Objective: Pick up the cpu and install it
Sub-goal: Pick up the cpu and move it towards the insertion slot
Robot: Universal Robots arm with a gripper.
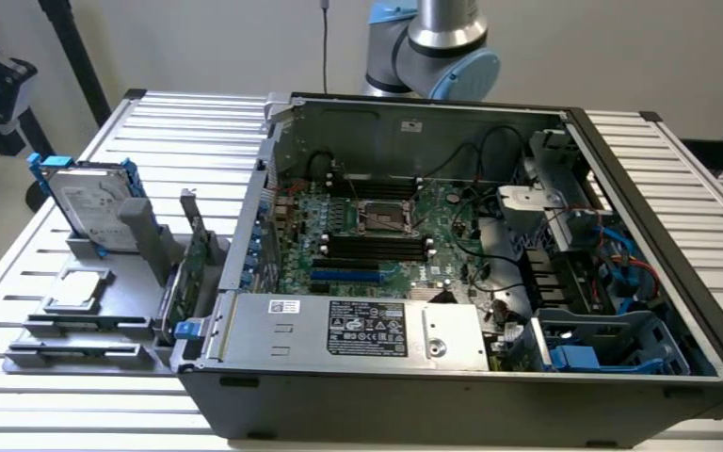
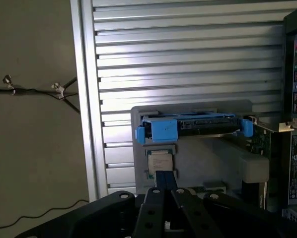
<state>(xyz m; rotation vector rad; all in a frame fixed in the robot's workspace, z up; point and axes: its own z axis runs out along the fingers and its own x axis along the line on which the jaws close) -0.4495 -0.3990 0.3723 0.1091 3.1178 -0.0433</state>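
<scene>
In the wrist view, your gripper has its two dark fingers pressed together with nothing between them, and their tip overlaps one edge of the cpu. The cpu lies flat in a recess of the grey holder, just beside the hard drive with blue brackets. The exterior view gives you the open computer case. The holder is to the exterior view's left, and the bare motherboard socket is well apart from the cpu.

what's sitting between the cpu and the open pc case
In the exterior view, a green expansion card stands on edge in the grey holder between the cpu and the case, next to a grey upright block.
</scene>
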